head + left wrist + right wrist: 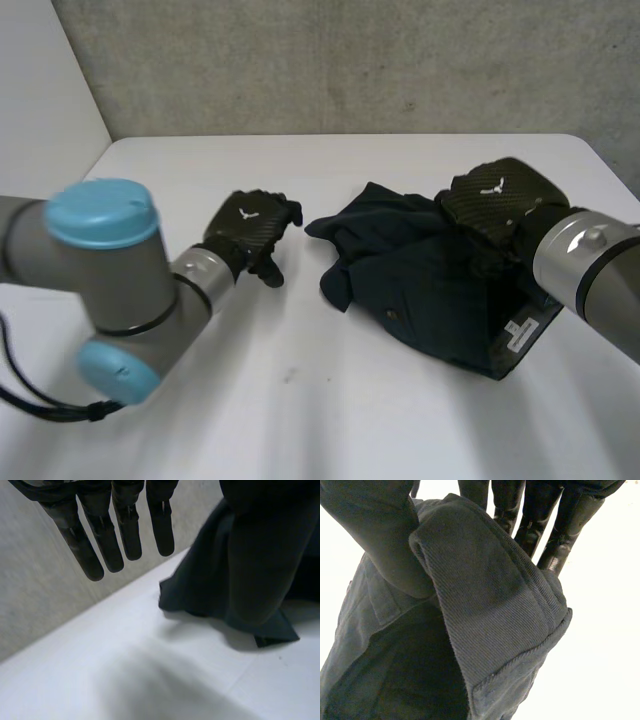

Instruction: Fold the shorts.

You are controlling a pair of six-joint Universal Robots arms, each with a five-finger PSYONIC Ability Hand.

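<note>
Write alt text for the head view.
The right hand pinches a fold at the far edge of dark shorts crumpled on a white table; the left hand is open beside them, clear of the cloth.

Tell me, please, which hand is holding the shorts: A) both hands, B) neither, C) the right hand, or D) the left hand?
C: the right hand pinches a fold of the shorts between thumb and fingers; the left hand is open beside them.
</note>
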